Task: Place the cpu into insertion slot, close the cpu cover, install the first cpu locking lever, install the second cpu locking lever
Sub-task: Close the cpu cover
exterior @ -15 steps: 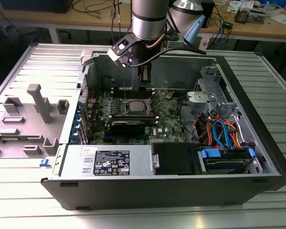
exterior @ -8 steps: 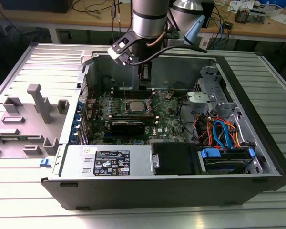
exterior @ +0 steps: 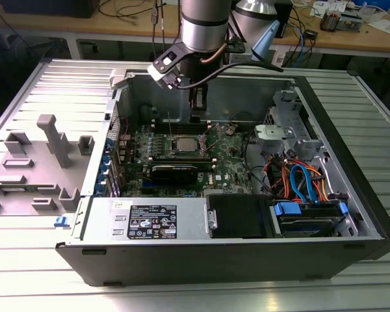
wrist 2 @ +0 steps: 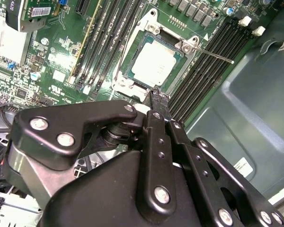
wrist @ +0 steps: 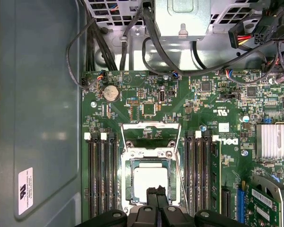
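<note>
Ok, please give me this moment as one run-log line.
flat silver square cpu: seated in silver-rimmed square insertion slot | gripper: shut, empty, near slot edge

The motherboard (wrist: 151, 109) is green, speckled with small black chips and fine pale print. The cpu (wrist 2: 154, 64) has a dull silver top and sits in the insertion slot (wrist 2: 126, 85), whose metal rim is a brighter silver. The memory slots (wrist: 100, 175) are black with white end clips. The fingers (wrist: 153, 195) are matt black. In the exterior view the cables (exterior: 299, 177) are blue and orange, and the ribbed tabletop (exterior: 351, 286) looks pale silver-grey, perhaps washed out by glare.
</note>
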Motion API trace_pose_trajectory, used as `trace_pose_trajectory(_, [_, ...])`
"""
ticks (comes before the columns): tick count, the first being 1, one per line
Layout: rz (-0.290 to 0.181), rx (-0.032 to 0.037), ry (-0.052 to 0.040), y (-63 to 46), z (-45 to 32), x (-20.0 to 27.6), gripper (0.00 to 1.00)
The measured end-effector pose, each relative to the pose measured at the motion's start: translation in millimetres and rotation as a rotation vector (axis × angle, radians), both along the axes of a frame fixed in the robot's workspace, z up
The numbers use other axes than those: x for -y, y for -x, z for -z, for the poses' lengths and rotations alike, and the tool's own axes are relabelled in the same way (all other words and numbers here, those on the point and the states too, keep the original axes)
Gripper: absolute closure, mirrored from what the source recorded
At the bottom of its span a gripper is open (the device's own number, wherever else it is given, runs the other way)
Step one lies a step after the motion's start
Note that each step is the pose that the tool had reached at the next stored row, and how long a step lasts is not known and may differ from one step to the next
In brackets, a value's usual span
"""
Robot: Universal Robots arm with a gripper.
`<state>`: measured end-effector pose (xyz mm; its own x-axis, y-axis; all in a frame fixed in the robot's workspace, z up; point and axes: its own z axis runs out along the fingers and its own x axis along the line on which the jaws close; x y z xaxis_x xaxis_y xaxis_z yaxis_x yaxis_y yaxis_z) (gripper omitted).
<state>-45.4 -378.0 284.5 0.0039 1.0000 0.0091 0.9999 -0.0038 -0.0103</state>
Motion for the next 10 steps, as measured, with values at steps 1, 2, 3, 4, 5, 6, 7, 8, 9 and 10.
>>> trace_pose_trajectory(1, [0.000, 0.0000, 0.0000, -0.3, 0.0, 0.0, 0.89])
trace_pose_trajectory(2, [0.000, 0.0000, 0.0000, -0.5, 0.0, 0.0, 0.89])
trace_pose_trajectory(3, [0.000, 0.0000, 0.0000, -0.7, 0.0, 0.0, 0.89])
trace_pose_trajectory(4, [0.000, 0.0000, 0.0000, -0.8, 0.0, 0.0, 0.89])
trace_pose_trajectory(5, [0.000, 0.0000, 0.0000, -0.9, 0.0, 0.0, 0.89])
trace_pose_trajectory(6, [0.000, -0.0001, 0.0000, -1.0, 0.0, 0.0, 0.89])
trace_pose_trajectory(7, [0.000, -0.0001, 0.0000, -1.1, 0.0, 0.0, 0.89])
trace_pose_trajectory(8, [0.000, 0.0000, 0.0000, -1.3, 0.0, 0.0, 0.89])
trace_pose_trajectory(9, [0.000, 0.0000, 0.0000, -1.4, 0.0, 0.0, 0.89])
trace_pose_trajectory(10, [0.000, 0.0000, 0.0000, -1.5, 0.0, 0.0, 0.89])
